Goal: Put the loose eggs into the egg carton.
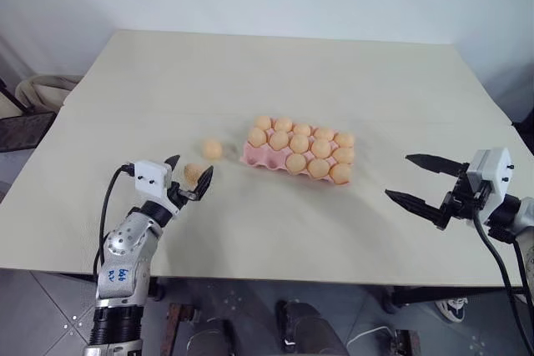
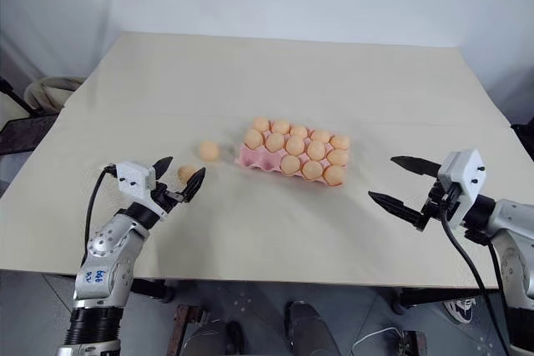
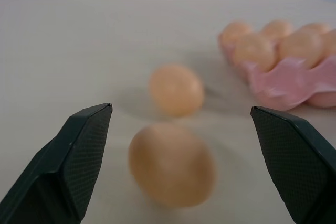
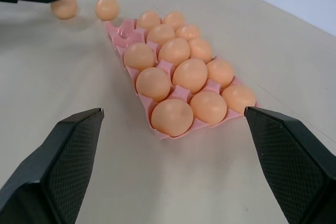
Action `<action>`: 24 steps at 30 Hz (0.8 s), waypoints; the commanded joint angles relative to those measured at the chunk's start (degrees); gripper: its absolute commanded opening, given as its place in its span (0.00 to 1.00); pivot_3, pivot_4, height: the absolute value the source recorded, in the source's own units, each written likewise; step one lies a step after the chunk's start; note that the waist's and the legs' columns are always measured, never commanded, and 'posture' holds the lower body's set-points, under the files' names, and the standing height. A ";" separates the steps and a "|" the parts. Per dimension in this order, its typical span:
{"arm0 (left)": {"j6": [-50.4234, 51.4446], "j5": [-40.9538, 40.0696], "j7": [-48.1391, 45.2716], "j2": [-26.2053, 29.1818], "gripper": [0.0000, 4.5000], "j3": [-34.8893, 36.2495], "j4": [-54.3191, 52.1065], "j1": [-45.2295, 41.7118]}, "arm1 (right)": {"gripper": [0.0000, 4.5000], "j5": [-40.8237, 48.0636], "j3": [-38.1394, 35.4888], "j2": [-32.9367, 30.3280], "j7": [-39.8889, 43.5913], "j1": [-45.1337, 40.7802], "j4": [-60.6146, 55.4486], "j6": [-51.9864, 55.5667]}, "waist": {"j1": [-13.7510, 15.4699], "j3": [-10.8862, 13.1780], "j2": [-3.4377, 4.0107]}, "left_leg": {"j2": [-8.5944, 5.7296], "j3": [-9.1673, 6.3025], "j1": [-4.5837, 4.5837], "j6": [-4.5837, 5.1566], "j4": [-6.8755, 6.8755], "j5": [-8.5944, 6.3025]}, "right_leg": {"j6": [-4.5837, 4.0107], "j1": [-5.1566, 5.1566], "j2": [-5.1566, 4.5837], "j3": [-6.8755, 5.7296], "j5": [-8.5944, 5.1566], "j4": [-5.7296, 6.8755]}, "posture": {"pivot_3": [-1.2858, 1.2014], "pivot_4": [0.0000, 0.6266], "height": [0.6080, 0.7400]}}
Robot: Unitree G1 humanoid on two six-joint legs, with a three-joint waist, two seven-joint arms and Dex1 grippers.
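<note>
two eggs lie loose on the table [image 1: 125, 89], both to the left of the carton [image 1: 250, 154]: the near egg [image 1: 193, 174] sits between the fingers of the left gripper [image 1: 190, 176], and the far egg [image 1: 212, 149] rests a little beyond it, just beside the carton's left end and apart from it. the carton is pink and nearly full; in the right wrist view one cup [image 4: 124, 31] at its far corner, the end nearest the loose eggs, looks bare, though i cannot tell from these views whether a second cup is free. the step in hand is the pick of the near egg. the left jaws stand wide and released, one finger on each side of the egg with a gap to both, so nothing is held yet. the right gripper [image 1: 425, 183] hovers over the table to the right of the carton, its jaws spread too and holding nothing. next, i judge, the left gripper needs to settle so the egg sits centred between the pads, then close gently; a smooth round egg can roll or squirt out if pinched off-centre. after that comes a lift and a short carry right to the bare cup.
</note>
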 commanded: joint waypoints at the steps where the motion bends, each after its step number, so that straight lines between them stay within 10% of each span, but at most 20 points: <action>1: 2.03 0.59 1.58 -0.20 1.00 -0.26 -0.11 -1.39 | 1.00 1.34 -2.29 -0.02 -1.09 0.43 -2.19 -0.03 | 0.00 0.00 0.00 | -0.01 0.00 0.00 0.00 -0.01 0.00 | 0.00 0.00 -0.01 0.00 0.00 0.00 | 0.52 0.24 1.00; 5: 4.78 1.02 1.98 0.05 1.00 -1.09 0.51 -2.27 | 1.00 1.30 -2.06 -0.02 -1.71 0.62 -2.51 0.14 | 0.10 0.00 0.00 | -0.01 0.00 0.00 -0.02 -0.01 -0.01 | 0.00 0.00 -0.01 -0.01 0.00 0.00 | 0.52 0.24 1.00; 14: 6.57 0.58 1.04 -0.11 0.48 -1.97 -2.55 -1.64 | 1.00 1.01 -1.54 -0.14 -2.72 0.15 -2.47 0.39 | 0.13 0.00 0.00 | -0.01 0.00 0.00 -0.03 -0.02 -0.02 | 0.00 0.00 -0.01 -0.01 0.00 0.00 | 0.52 0.24 1.00; 24: 8.61 -1.99 -2.97 -0.35 0.48 -5.38 -10.81 -1.87 | 1.00 0.77 -0.85 0.04 -2.97 -0.82 -1.79 0.24 | 0.21 0.00 0.00 | -0.01 0.00 0.00 -0.08 -0.02 -0.04 | 0.00 0.00 -0.02 -0.01 0.00 -0.01 | 0.52 0.24 1.00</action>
